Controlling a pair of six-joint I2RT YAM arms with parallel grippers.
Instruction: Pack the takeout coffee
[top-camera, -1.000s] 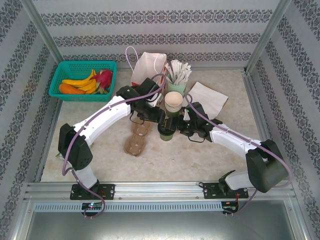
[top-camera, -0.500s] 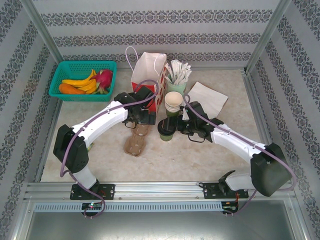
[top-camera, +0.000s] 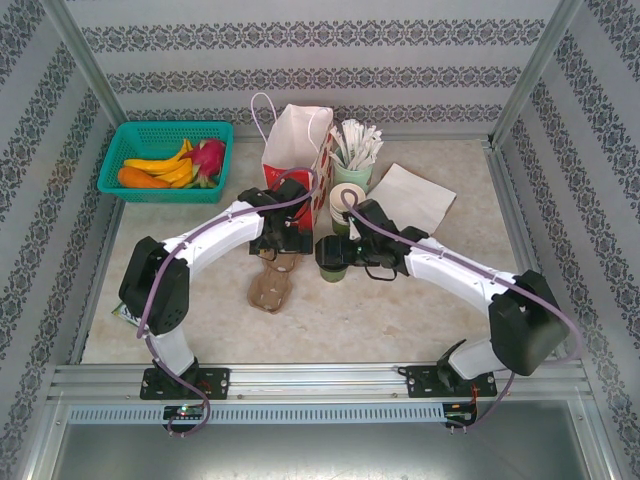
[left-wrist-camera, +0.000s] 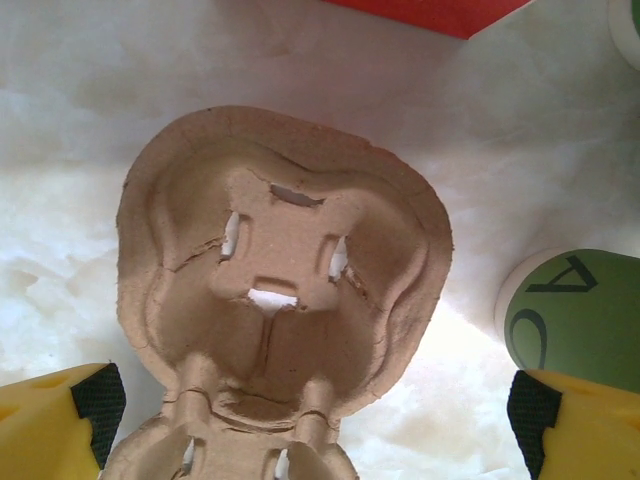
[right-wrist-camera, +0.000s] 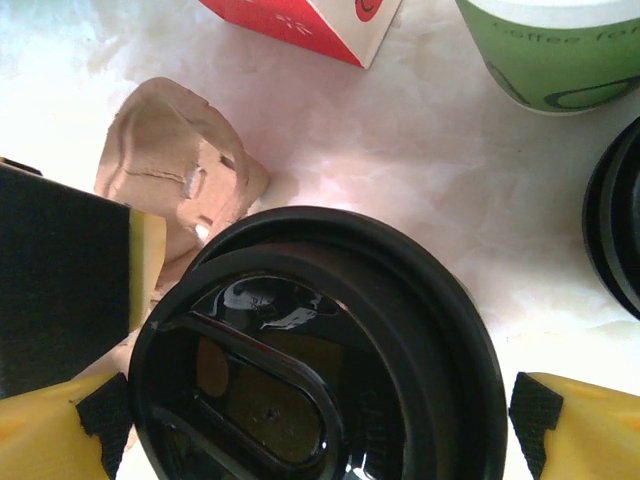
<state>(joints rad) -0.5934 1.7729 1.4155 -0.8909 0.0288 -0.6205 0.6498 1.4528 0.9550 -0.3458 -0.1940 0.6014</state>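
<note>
The takeout coffee cup (top-camera: 333, 262) stands on the table with its black lid (right-wrist-camera: 320, 350) on. My right gripper (right-wrist-camera: 315, 415) hangs right over it, open, one finger on each side of the lid and a small gap at the right pad (right-wrist-camera: 532, 412). To the cup's left lies the brown pulp tray (left-wrist-camera: 280, 280), both wells empty. My left gripper (left-wrist-camera: 312, 405) is open wide above its far well, holding nothing. From above, the left gripper (top-camera: 283, 240) and right gripper (top-camera: 348, 252) stand close side by side, with the tray (top-camera: 272, 285) below.
A red-and-white paper bag (top-camera: 295, 140) stands behind the tray. A stack of green cups (top-camera: 345, 205) and a cup of wrapped straws (top-camera: 352, 155) are just behind the coffee. Spare black lids (right-wrist-camera: 615, 220) lie to its right, a napkin (top-camera: 410, 195) farther right. A green fruit basket (top-camera: 165, 160) sits far left.
Both grippers have opened. The left one has drawn away from the cup to above the tray. The right arm has shifted a little left over the lidded cup.
</note>
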